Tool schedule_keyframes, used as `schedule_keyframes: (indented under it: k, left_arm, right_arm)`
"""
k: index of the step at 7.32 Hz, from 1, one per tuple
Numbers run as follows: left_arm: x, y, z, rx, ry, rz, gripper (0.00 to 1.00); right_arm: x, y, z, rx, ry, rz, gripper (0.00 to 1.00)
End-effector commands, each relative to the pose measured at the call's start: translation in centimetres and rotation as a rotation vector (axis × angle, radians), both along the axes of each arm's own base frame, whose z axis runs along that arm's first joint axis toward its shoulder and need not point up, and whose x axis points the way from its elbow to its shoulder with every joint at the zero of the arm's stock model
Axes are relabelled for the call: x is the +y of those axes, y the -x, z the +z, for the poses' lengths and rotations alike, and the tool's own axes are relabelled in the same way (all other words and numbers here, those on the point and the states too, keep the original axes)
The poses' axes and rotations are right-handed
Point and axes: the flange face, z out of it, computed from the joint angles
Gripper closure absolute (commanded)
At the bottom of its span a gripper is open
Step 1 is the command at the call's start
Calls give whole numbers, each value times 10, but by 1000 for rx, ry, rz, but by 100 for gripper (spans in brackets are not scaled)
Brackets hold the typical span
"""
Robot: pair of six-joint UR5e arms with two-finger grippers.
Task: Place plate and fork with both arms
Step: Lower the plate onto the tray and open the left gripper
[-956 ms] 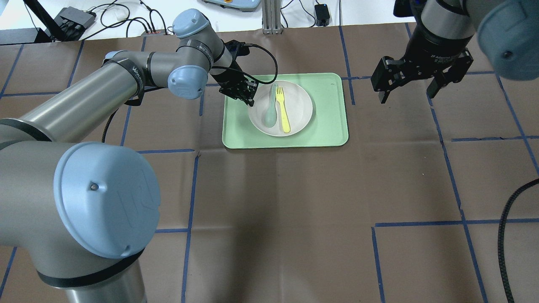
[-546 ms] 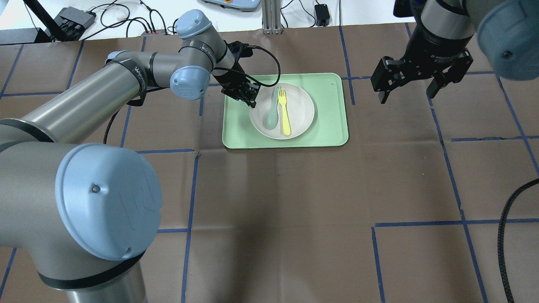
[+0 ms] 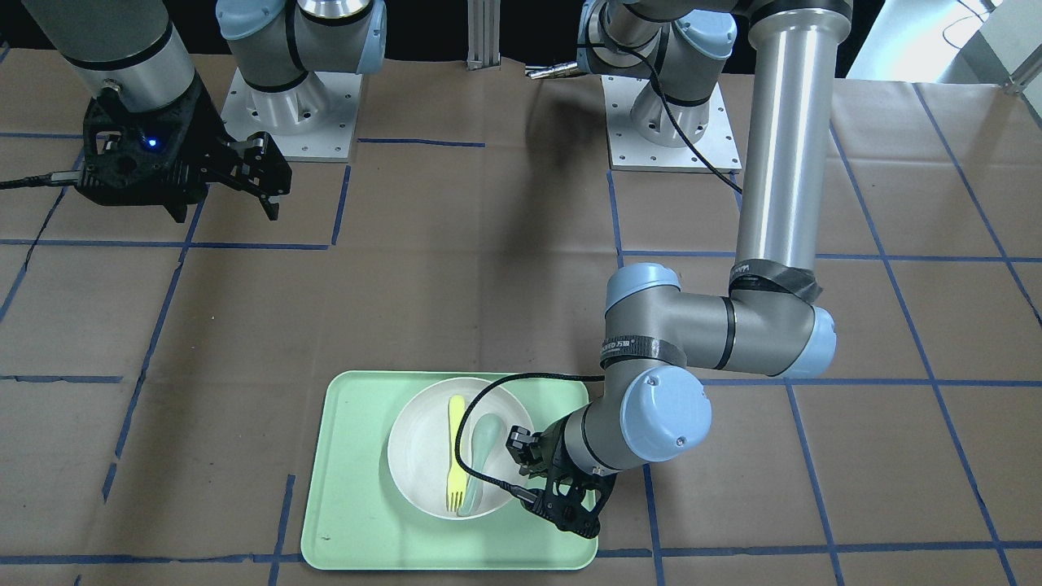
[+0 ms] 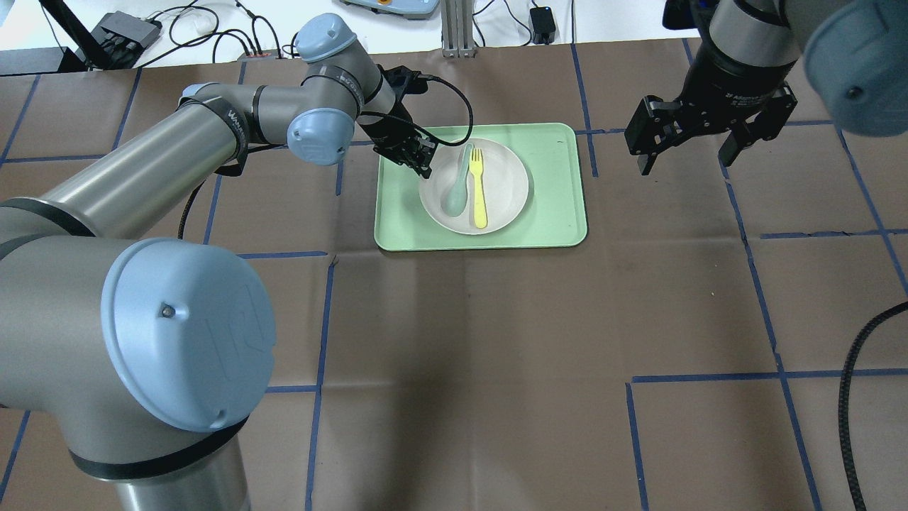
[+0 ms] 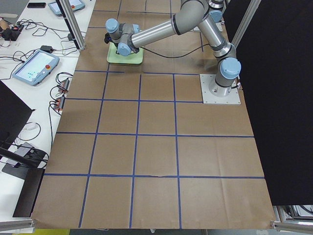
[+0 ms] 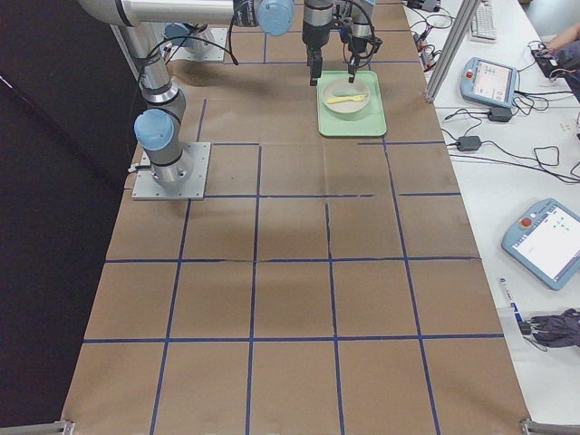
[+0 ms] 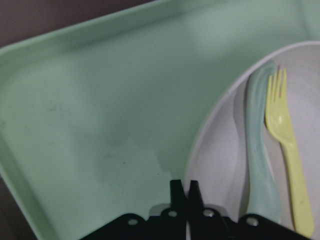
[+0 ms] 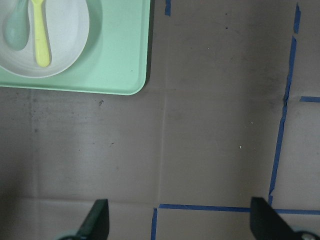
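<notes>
Pinching the plate (image 4: 507, 188) by its rim with the left fingers (image 7: 176, 192), clenched tight. Found on the green tray (image 4: 557, 220) on the counter (image 4: 496, 355), with the fork (image 4: 479, 190) and a spoon (image 4: 457, 179) side by side inside. Hanging well apart with the right fingers (image 4: 643, 162) spread wide.

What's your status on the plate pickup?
Left gripper shut on plate rim, plate on tray. Right gripper open, clear of tray. Fork, spoon lying in plate.
</notes>
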Motion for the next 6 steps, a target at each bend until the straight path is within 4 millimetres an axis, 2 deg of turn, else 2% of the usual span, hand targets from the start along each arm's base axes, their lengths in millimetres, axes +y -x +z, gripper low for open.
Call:
schedule_keyframes:
  k: [1,2,3,4,5,6]
  left_arm:
    - [-9,3,0,2,10,-3,86]
    - [-9,3,0,1,8,-3,71]
    - [-9,2,-1,-1,8,-5,45]
    - [-9,2,1,1,9,-3,11]
    - [-6,1,11,-3,-10,11,1]
    - [0,1,29,-14,-44,24,1]
  right_arm:
    - [0,0,0,0,0,0,0]
    - [0,0,1,0,1,0,0]
    - [0,0,1,-1,3,0,0]
    - [0,0,1,0,3,0,0]
    - [0,0,0,0,0,0,0]
    - [0,0,0,2,0,0,0]
